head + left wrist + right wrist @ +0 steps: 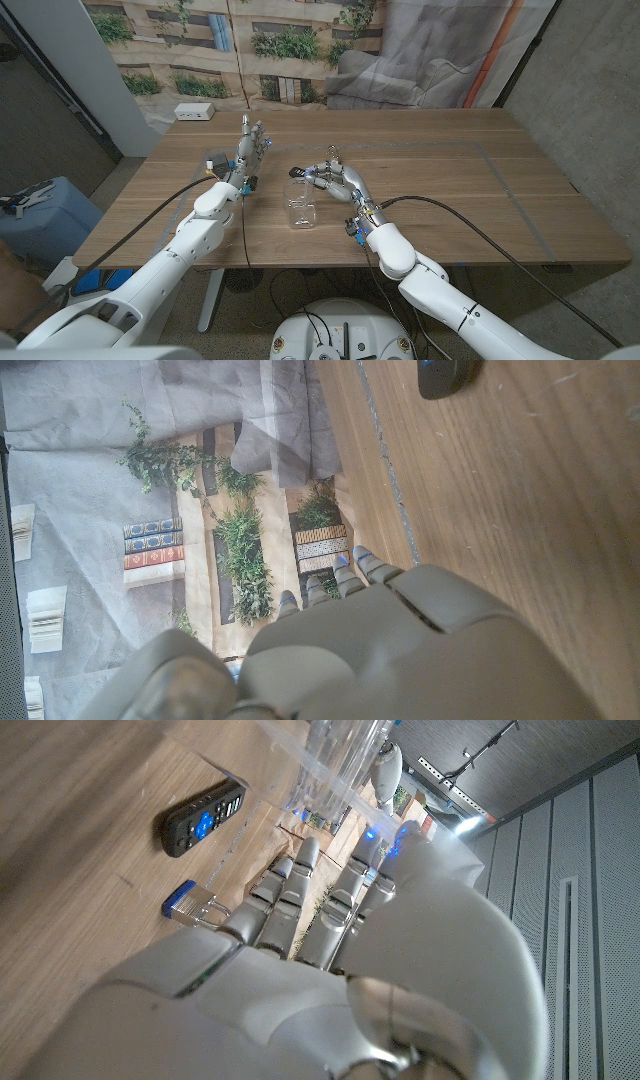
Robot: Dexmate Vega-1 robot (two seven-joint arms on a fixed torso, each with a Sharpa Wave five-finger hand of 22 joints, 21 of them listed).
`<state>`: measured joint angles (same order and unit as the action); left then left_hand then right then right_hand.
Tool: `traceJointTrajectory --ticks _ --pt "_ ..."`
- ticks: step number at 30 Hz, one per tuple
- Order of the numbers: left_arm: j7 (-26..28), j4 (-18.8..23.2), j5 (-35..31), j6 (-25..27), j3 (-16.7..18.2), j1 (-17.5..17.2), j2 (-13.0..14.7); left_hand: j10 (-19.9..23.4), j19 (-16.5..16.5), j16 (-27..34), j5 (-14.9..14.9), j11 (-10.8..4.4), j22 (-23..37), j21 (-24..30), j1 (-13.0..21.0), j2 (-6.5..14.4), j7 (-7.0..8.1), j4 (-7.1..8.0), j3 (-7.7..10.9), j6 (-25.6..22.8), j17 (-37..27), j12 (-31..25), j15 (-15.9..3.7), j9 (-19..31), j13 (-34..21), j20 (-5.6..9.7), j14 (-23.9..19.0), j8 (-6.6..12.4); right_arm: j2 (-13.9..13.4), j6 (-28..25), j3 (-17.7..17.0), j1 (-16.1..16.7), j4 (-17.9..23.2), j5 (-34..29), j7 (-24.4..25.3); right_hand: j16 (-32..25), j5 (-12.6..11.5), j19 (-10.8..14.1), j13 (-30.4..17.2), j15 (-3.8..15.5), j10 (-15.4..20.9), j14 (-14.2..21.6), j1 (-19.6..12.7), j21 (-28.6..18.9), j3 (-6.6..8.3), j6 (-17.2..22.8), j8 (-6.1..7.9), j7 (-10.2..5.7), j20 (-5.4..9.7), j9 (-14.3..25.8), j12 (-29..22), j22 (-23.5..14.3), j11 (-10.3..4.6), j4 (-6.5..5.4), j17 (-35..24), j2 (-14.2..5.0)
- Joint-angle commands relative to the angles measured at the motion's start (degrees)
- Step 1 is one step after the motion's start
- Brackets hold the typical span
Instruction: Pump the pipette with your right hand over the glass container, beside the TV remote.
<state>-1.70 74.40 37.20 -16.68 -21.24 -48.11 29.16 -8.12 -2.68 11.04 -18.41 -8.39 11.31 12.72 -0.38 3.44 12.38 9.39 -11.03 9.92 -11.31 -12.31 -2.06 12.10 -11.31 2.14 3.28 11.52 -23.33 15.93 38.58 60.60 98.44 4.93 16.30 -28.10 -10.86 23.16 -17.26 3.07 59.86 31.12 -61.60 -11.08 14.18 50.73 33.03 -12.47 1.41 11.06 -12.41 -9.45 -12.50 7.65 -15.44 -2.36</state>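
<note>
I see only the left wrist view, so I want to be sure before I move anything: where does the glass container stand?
Observer: In the head view the glass container stands on the table between the two hands, nearer the right hand.
Operator: Does the right hand hold the pipette?
Observer: It seems so: its fingers pinch the pipette just over the container's far rim.
Operator: And the dark thing at my picture's edge?
Observer: It is the remote, lying just behind the container.
</note>
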Motion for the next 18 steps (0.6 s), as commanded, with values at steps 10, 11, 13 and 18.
traceJointTrajectory --ticks 10,11,13,18 --pt "0.0 0.0 0.0 0.0 0.0 0.0 0.0 0.0 -0.4 0.3 -0.3 -0.16 0.1 0.3 0.2 2.3 0.32 -0.03 -0.52 0.1 -0.1 -0.2 -6.66 0.1 -0.3 5.07 0.5 0.33 -1.7 -0.4 -1.0 0.4 3.4 2.1 -2.4 0.1 0.1 -0.2 -0.2 8.15 -0.3 -0.3 1.2 0.3 -0.53 -0.7 -0.53 -0.06 -0.71 0.2 -0.2 -0.3 0.17 -0.04 0.0 -0.21" --pt "0.0 0.0 0.0 0.0 0.0 0.0 0.0 0.0 -0.4 0.3 -0.3 -0.18 0.1 0.3 0.2 2.3 0.32 -0.03 -0.52 0.1 -0.1 -0.2 -6.65 0.1 -0.3 5.07 0.5 0.33 -1.8 -0.7 -1.0 0.5 3.7 2.3 -2.4 0.1 0.1 -0.2 -0.2 8.17 -0.3 -0.3 1.3 0.3 -0.55 -0.7 -0.56 -0.06 -0.74 0.2 -0.2 -0.3 0.17 -0.03 0.0 -0.24" --pt "0.0 0.0 0.0 0.0 0.0 0.0 0.0 0.0 -0.4 0.4 -0.3 -0.17 0.1 0.3 0.2 2.3 0.32 -0.03 -0.52 0.1 -0.1 -0.3 -6.65 0.1 -0.3 5.08 0.4 0.33 -2.0 -0.7 -1.1 0.5 4.1 2.4 -2.7 0.0 0.1 -0.2 -0.3 8.20 -0.2 -0.3 1.3 0.3 -0.56 -0.7 -0.56 -0.06 -0.74 0.2 -0.2 -0.3 0.17 -0.02 -0.1 -0.27" --pt "0.0 0.0 0.0 0.0 0.0 0.0 0.0 0.0 -0.4 0.3 -0.3 -0.11 0.1 0.3 0.2 2.3 0.32 -0.02 -0.52 0.1 -0.1 -0.3 -6.65 0.1 -0.3 5.07 0.5 0.33 -2.3 -1.1 -1.5 0.8 5.2 2.7 -2.5 0.0 0.1 -0.2 -0.4 8.27 -0.1 -0.4 1.3 0.2 -0.58 -0.6 -0.57 -0.07 -0.78 0.2 -0.3 -0.3 0.14 0.05 -0.1 -0.31"
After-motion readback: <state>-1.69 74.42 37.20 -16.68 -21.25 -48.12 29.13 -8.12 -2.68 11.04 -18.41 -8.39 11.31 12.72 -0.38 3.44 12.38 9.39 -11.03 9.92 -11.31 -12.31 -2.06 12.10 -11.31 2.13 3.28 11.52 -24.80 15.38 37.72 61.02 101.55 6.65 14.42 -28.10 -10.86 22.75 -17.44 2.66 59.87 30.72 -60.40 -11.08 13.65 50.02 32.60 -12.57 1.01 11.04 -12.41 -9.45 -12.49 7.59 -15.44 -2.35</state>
